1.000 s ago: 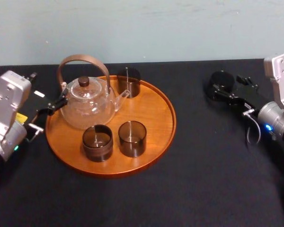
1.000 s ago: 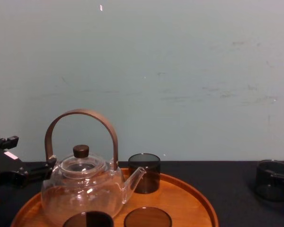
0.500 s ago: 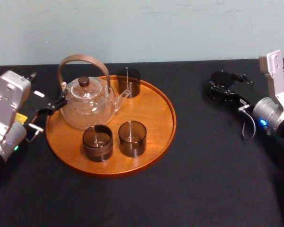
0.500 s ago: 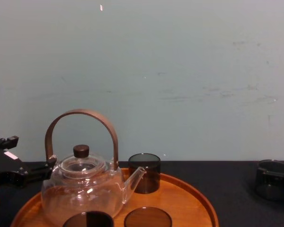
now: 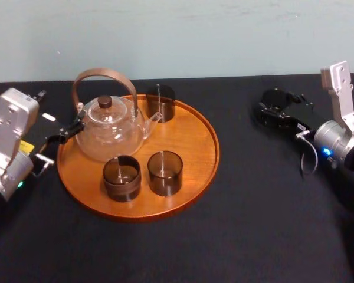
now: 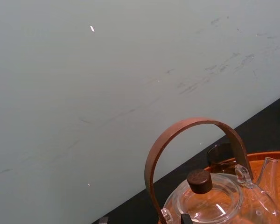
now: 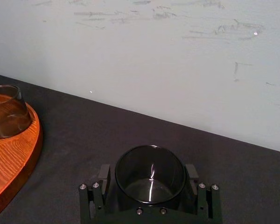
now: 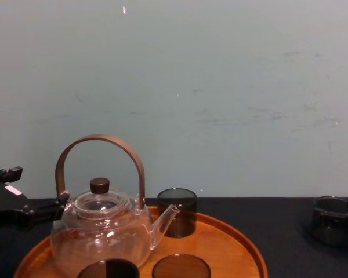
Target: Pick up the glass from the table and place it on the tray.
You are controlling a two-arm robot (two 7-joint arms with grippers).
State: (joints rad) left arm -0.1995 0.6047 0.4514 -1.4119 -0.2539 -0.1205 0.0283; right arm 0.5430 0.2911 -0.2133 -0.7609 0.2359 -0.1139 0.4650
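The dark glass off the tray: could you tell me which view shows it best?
The right wrist view: the dark glass stands rim-up between the fingers of the right gripper. Head view shows it dark against the table; chest view, side-on at the edge.

Left arm (image 5: pixel 9 147) parked at the left side, wrist angled in toward center. Left gripper (image 5: pixel 71 127) is held above the table, jaws apart, gripping nothing. Right arm (image 5: pixel 339 127) reaches forward on the right, wrist housing sticking up, forearm sloping down. Right gripper (image 5: pixel 275 111) is low and level, pointing forward-left. The 2 arms are well apart.
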